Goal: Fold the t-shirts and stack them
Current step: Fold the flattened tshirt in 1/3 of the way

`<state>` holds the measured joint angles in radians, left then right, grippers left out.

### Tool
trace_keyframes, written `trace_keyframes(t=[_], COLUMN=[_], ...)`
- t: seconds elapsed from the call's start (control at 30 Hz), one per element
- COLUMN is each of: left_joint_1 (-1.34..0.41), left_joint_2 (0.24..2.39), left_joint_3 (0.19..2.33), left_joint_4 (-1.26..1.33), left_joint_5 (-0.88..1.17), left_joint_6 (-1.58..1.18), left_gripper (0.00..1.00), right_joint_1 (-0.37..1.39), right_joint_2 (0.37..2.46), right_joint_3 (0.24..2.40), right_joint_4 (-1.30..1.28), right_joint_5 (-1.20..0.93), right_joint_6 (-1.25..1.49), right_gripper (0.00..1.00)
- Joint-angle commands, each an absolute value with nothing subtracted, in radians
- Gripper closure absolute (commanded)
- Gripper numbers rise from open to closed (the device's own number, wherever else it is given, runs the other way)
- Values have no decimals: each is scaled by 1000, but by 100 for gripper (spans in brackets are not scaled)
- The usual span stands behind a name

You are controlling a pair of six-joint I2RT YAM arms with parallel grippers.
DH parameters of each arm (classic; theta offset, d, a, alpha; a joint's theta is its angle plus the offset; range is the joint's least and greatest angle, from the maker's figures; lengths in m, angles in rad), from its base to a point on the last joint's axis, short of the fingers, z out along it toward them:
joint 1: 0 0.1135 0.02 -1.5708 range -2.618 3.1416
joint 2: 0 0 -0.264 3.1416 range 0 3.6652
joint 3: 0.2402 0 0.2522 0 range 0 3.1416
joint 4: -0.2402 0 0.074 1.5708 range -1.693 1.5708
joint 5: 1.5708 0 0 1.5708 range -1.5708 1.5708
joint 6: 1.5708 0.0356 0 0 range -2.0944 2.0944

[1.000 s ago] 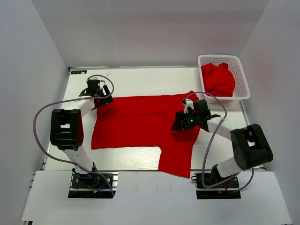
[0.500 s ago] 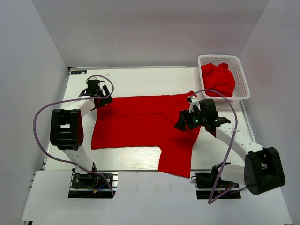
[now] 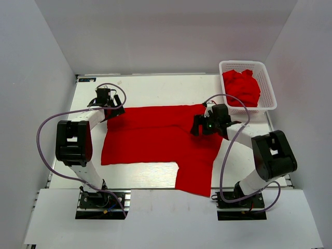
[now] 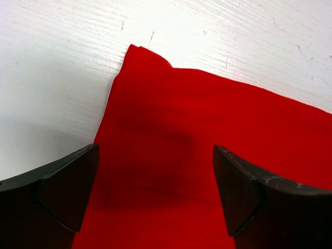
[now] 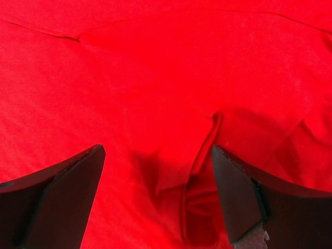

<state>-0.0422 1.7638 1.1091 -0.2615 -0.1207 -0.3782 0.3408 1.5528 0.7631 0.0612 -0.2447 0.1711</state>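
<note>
Barely begun: one plain red fabric t-shirt [image 3: 150, 137] lies flat and partly folded, other red t-shirts [image 3: 241, 87] bunched in white plastic lattice basket [image 3: 244, 63], no stack; left gripper [image 4: 155, 181] and right gripper [image 5: 155, 192] both gape empty over it.

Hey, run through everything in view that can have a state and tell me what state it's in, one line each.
flat t-shirt: lying partly folded on the table, rumpled at its right end.
heaped t-shirts: crumpled in the basket, not folded.
basket: upright, partly filled.
left gripper: open, fingers either side of the flat t-shirt's far left corner.
right gripper: open, fingers either side of a raised wrinkle.
</note>
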Motion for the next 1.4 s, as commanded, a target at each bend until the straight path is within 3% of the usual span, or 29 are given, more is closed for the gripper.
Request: trace_keyframes(t=[0.0, 0.17, 0.43, 0.63, 0.77, 0.9, 1.23, 1.37], left_joint_1=[-38, -38, -38, -38, -38, -38, -38, -38], left_joint_2=[1732, 1732, 1723, 1713, 1704, 1704, 1686, 1686], left_joint_3=[1108, 1108, 1089, 1089, 1080, 1080, 1080, 1080], left_joint_4=[-261, -261, -261, -261, -261, -261, -270, -270], left_joint_5=[-124, -124, -124, -124, -124, -133, -133, -144], left_joint_6=[-367, -367, -367, -367, -367, -367, -357, -348], left_gripper=[0, 0, 0, 0, 0, 0, 0, 0], right_joint_1=[342, 347, 356, 383, 413, 449, 523, 538], right_joint_2=[1581, 1592, 1520, 1503, 1430, 1379, 1473, 1445], right_joint_3=[792, 756, 640, 604, 586, 572, 660, 664], right_joint_4=[155, 161, 222, 180, 74, 83, 11, 8], right_joint_5=[-255, -265, -608, -751, -622, -627, -534, -472], right_joint_6=[152, 153, 118, 25, -29, -57, -98, -75], right_gripper=[11, 11, 14, 17, 17, 17, 17, 23])
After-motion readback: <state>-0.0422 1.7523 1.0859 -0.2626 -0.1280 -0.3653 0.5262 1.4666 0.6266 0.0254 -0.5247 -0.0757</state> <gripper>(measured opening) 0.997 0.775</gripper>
